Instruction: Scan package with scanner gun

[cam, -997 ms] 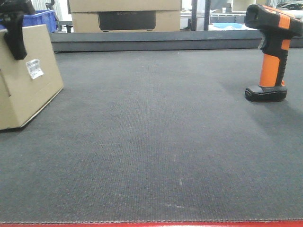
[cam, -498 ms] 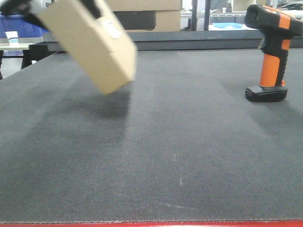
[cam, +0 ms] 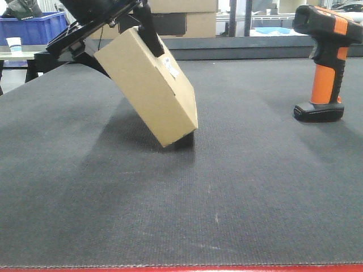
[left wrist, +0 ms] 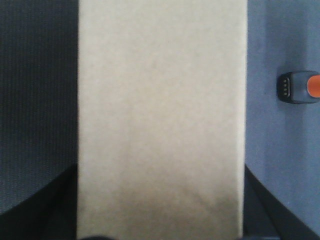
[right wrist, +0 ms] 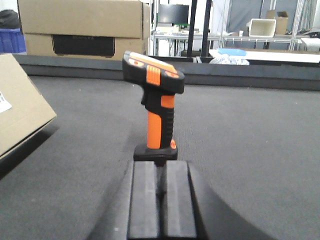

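Your left gripper's [cam: 127,48] fingers [cam: 152,35] are clamping the package [cam: 150,90]. One black finger is lying down its upper right face, just above the small white label [cam: 172,69]. The other is pressing from the opposite side and is mostly hidden. In the left wrist view the cardboard is filling the middle of the picture, with dark finger shapes showing at the two bottom corners. The left arm is reaching in from the far left and the wrist is pitching over. So the box is hanging tilted, its top end far and left, its lower corner pointing down at the grey mat [cam: 238,192]. You cannot tell whether that corner is touching.

Your right gripper's [right wrist: 160,200] fingers [right wrist: 145,200] are lying together with nothing between them. The wrist is sitting low and level over the mat, aiming straight at the scanner gun [right wrist: 157,110]. The scanner gun is standing upright on its black foot well beyond the fingertips, with its head facing left. In the front view it is standing on the right side of the mat, well apart from the package.

Along the far edge, bigger cardboard boxes [cam: 195,20] with a dark panel are sitting behind the mat. A blue bin [cam: 34,27] and a white cup [cam: 13,44] are standing at the far left.
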Controlling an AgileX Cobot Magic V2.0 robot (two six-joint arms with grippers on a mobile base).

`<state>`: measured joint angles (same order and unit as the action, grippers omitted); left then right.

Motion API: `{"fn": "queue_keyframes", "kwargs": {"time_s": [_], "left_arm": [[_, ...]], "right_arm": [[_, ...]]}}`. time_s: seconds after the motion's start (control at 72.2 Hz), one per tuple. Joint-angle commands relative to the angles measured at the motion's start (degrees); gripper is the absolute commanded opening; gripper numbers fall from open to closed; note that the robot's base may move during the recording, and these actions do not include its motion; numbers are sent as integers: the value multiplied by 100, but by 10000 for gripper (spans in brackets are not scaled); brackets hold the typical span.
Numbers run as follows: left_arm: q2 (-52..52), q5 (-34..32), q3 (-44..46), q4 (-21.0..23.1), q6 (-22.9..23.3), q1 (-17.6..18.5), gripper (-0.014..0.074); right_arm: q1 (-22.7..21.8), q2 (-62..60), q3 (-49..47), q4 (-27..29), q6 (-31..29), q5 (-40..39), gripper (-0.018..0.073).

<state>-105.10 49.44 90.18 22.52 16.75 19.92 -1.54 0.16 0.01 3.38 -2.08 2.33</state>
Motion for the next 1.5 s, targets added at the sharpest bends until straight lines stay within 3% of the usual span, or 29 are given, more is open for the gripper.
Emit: {"fn": "queue_keyframes", "kwargs": {"time_s": [0.0,0.111,0.277,0.595,0.941,1.163,1.343,1.481], "left_arm": [[55,-120,27,75,35,27,-111],[55,-110,27,75,35,27,-111],[55,-87,27,75,35,27,-111],[55,-89,27,96,35,27,-111],[55,-191,27,96,35,27,-111],[55,-193,27,197,35,32,-111],[55,-192,27,196,35,42,-111],[55,-192,27,196,35,42,-111]], "right_arm": [[1,-16,-1,-5,-19,-427,-167],[1,-16,-1,31,-19,-709,-167],[1,85,-591,46,-19,-233,-167],[1,2101,-1757,46,-19,-233,-167],[1,4178,-1886,46,61,-2720,-167],[1,5114,-1886,394,373,-3192,-167],[1,6300,-1886,395,865,-4162,-161],[1,7079,-1886,139,910,-4719,-161]]}}
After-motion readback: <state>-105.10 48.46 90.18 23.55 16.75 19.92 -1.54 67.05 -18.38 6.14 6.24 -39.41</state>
